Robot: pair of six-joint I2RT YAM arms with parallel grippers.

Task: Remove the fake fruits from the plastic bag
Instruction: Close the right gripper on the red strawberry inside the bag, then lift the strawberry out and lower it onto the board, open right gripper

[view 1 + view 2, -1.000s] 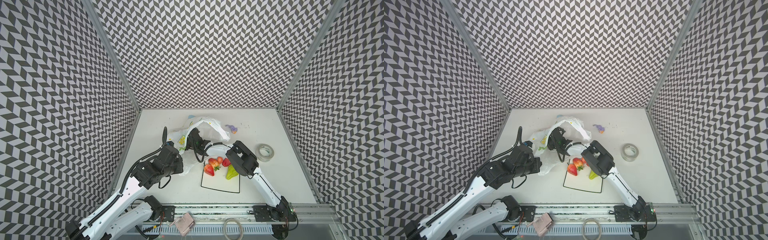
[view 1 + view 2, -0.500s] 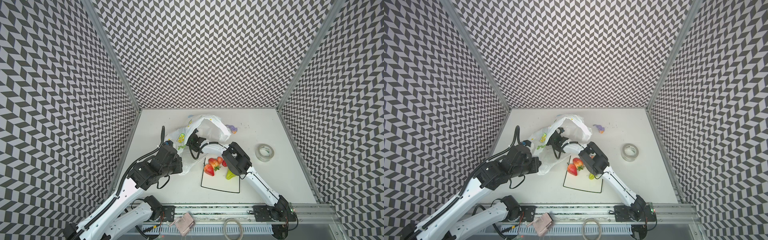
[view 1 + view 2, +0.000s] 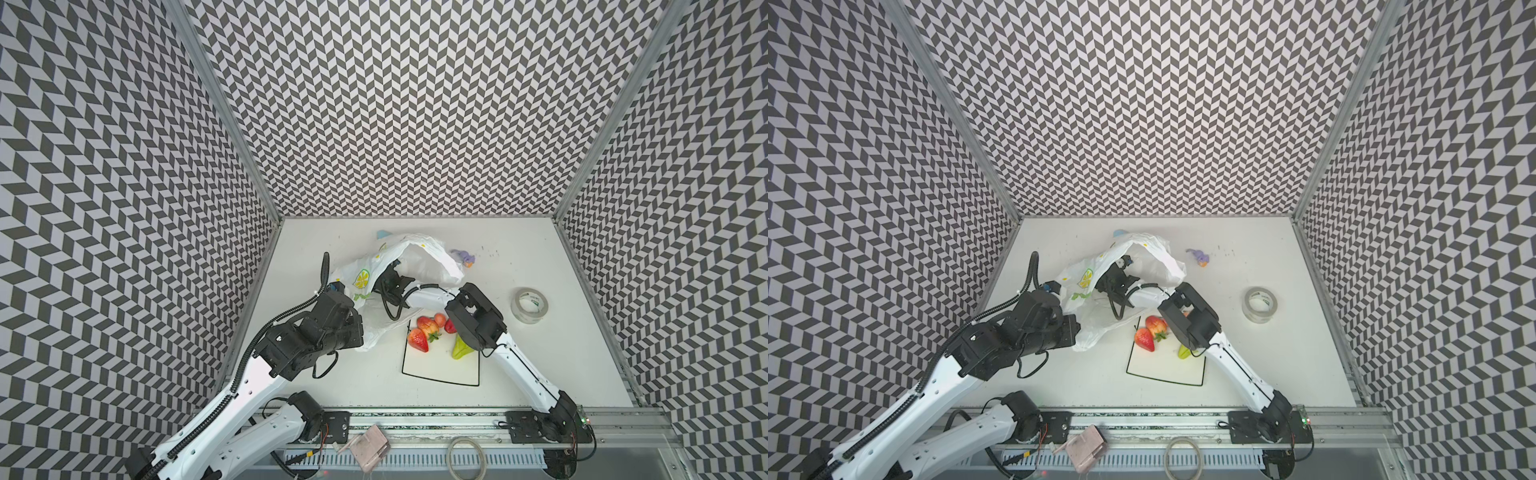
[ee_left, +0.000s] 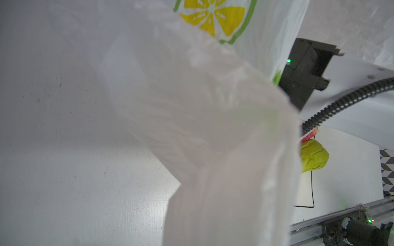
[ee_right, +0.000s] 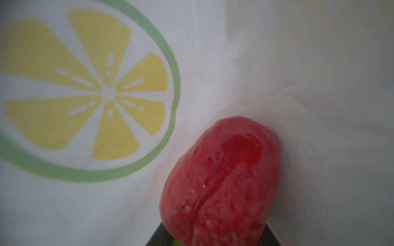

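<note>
**Right end effector inside the bag**

The left end effector (image 3: 360,332) is pressed together on the bag's (image 3: 419,266) near edge. The right end effector (image 3: 395,269) reaches inside, with a strawberry (image 5: 221,181) at its tips. It pinches the strawberry. Other fruits (image 3: 417,340) lie on the plate (image 3: 440,370).

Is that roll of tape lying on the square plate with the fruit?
No, in a top view the tape roll lies on the table, apart from the plate.
</note>
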